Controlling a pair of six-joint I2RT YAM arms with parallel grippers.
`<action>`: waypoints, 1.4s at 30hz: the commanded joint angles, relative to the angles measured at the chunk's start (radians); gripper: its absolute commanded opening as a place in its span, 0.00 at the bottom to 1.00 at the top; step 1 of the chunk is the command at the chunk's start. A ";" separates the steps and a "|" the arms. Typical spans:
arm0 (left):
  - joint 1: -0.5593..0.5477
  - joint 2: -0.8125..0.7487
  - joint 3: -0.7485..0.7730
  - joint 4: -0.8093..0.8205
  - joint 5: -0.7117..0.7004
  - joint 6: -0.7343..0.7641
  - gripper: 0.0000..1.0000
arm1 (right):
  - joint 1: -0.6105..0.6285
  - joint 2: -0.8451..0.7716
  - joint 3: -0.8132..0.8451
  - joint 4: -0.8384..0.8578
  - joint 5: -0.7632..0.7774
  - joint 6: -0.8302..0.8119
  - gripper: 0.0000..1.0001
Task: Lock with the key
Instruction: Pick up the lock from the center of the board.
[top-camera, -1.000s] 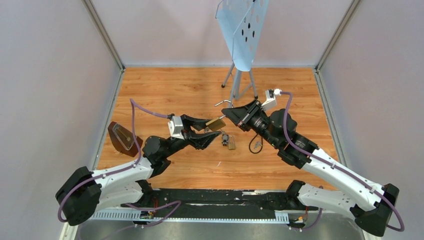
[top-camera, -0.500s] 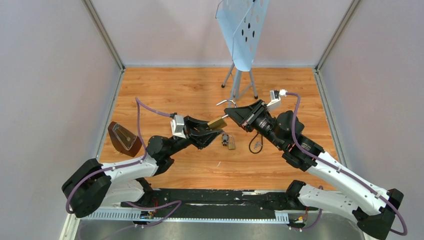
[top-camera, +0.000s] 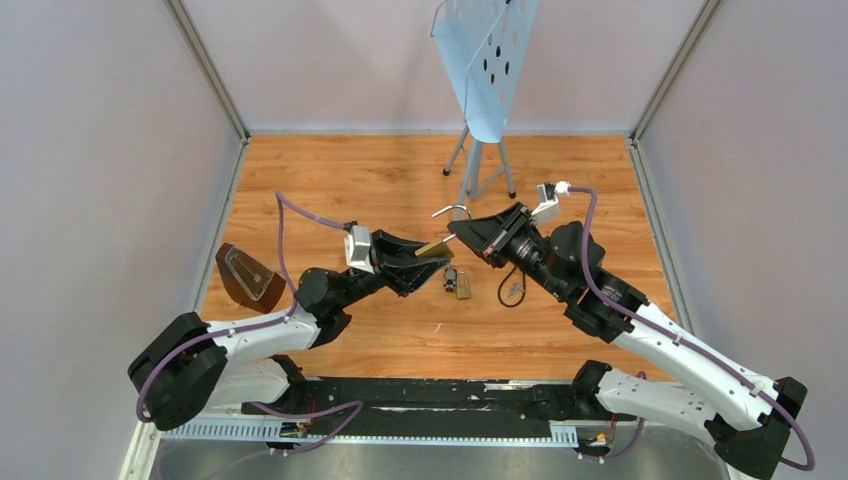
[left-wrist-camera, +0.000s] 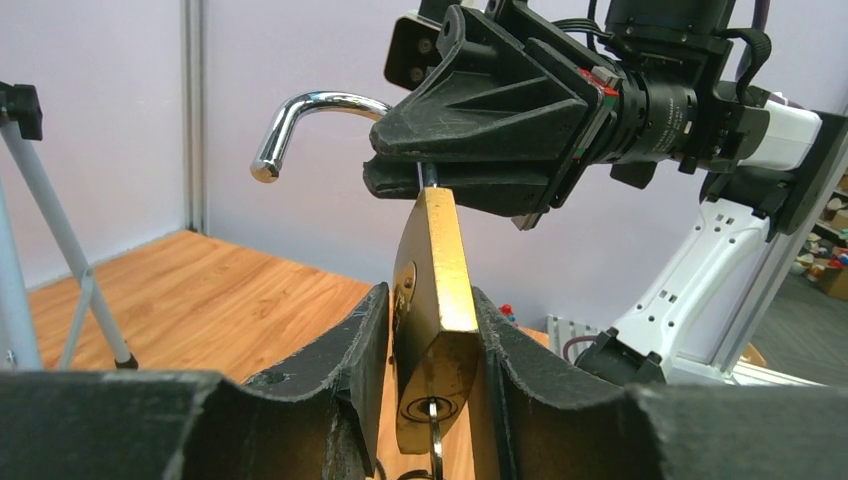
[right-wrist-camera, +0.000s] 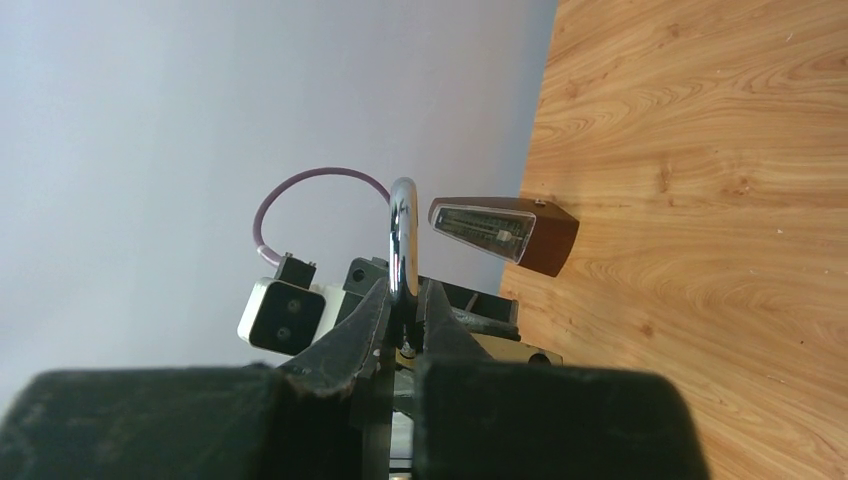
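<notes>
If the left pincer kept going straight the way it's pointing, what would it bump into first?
Most likely the black right pincer straight ahead, clamped on the curved silver shackle. The left pincer grips the flat brass padlock body pointing at it, so that would push in first.

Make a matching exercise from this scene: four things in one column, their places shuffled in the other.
1 padlock body
2 shackle
3 key bunch
4 brown wedge

A lying loose in the middle of the table
B between the left gripper's fingers
C at the table's left edge
D pinched by the right gripper

Pairs: 1-B, 2-D, 3-A, 4-C
</notes>
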 joint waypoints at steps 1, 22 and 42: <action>0.000 0.018 0.039 0.043 0.006 -0.012 0.39 | -0.001 -0.020 0.029 0.119 -0.005 0.047 0.00; 0.000 -0.224 0.189 -0.691 -0.128 0.050 0.00 | -0.003 -0.183 -0.217 0.120 0.104 -0.213 0.75; 0.120 -0.248 0.407 -1.058 0.240 -0.029 0.00 | -0.078 -0.219 -0.212 0.080 -0.281 -0.927 0.76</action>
